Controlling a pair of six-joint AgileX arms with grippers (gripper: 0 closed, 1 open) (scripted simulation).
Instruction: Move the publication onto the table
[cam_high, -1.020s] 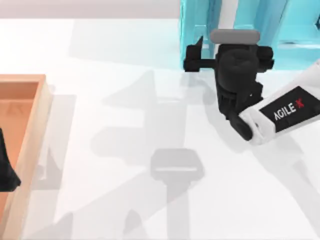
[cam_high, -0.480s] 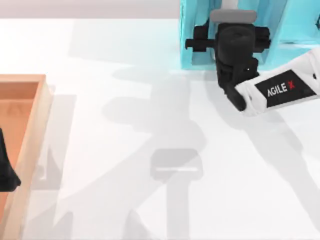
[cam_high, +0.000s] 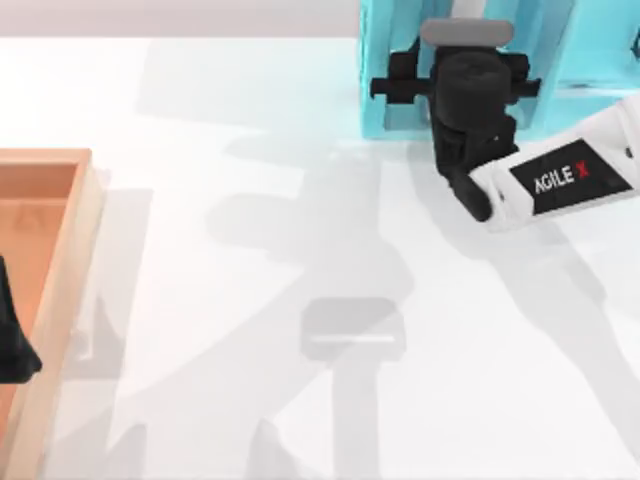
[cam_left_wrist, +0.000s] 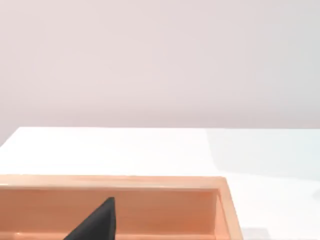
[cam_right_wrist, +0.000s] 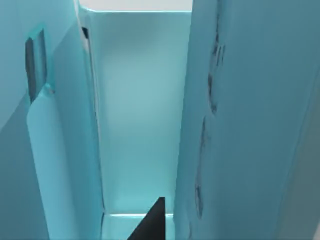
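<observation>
At the far edge of the table (cam_high: 250, 200), toward its right side, the right gripper (cam_high: 470, 45) of the AgileX pair is reaching into the cyan compartmented shelf (cam_high: 385, 70) that stands along that edge; the black wrist assembly sits against the shelf front, with the white forearm trailing back toward the right edge of the table. Whether the right fingers are apart, together or clamped on anything cannot be told, as the wrist body covers them from above. The right wrist view looks into a narrow shelf compartment (cam_right_wrist: 135, 115), with a teal-blue surface close on one side (cam_right_wrist: 240, 125); this may be the cover of the publication, but that cannot be confirmed, so the position of the publication cannot be told beyond that compartment. One dark fingertip (cam_right_wrist: 150, 222) shows low in the same view. The left gripper (cam_high: 12, 335) is parked over the orange-brown wooden tray (cam_high: 70, 250) at the left edge of the table; its finger state likewise cannot be told.
</observation>
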